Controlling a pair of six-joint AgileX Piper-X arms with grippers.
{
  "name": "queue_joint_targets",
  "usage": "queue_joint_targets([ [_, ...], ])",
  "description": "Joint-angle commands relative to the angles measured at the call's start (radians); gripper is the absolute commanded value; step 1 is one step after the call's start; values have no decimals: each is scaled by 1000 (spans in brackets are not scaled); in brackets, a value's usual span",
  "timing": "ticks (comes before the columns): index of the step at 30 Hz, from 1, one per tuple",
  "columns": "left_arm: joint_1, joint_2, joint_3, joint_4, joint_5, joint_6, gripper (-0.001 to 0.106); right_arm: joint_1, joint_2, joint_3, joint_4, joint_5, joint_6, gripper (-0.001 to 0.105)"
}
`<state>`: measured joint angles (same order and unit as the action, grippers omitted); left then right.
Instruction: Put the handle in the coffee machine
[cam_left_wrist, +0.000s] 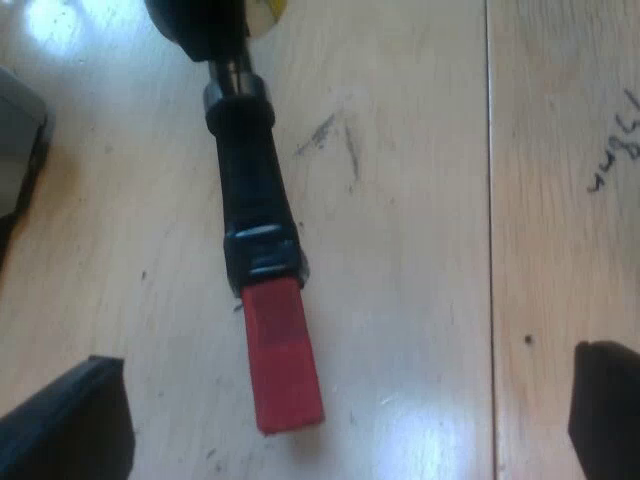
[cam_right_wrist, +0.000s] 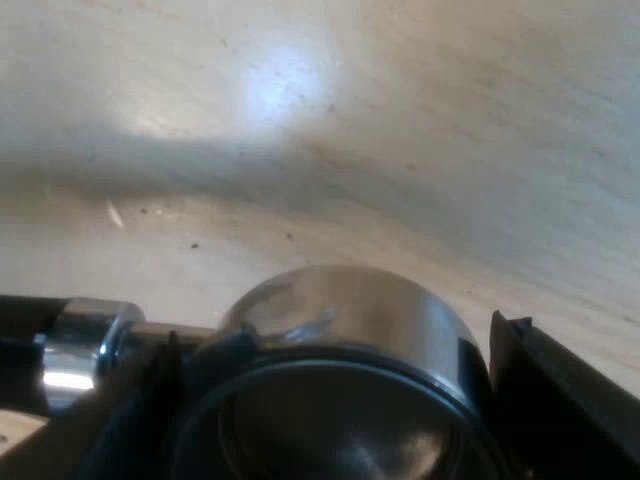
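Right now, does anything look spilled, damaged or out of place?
Nothing spilled or broken. The right tool clasps the holder; its handle points toward the open left tool. Only oddity: pen scribbles on the table.

The holder (cam_left_wrist: 255, 210) loses its metal cup to the picture's edge — the pen marks (cam_left_wrist: 612, 140) nearby are unreadable.

The metal holder (cam_right_wrist: 340, 320) lies along the pale wooden counter (cam_left_wrist: 420, 300), its round shiny head clasped between the right hand's (cam_right_wrist: 330, 430) fingers, its black handle (cam_left_wrist: 250, 180) ending in a red tip (cam_left_wrist: 285, 360).
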<state>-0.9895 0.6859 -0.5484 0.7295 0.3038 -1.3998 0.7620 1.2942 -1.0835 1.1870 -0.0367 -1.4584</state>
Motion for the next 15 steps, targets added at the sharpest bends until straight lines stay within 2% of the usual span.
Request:
queue_joint_targets([
  [1, -2, 52, -4, -35, 34, -35, 89, -3, -13, -12, 1, -32, 21, 0],
  [15, -2, 229, 4, -180, 37, -35, 89, -3, -13, -12, 1, -32, 34, 0],
])
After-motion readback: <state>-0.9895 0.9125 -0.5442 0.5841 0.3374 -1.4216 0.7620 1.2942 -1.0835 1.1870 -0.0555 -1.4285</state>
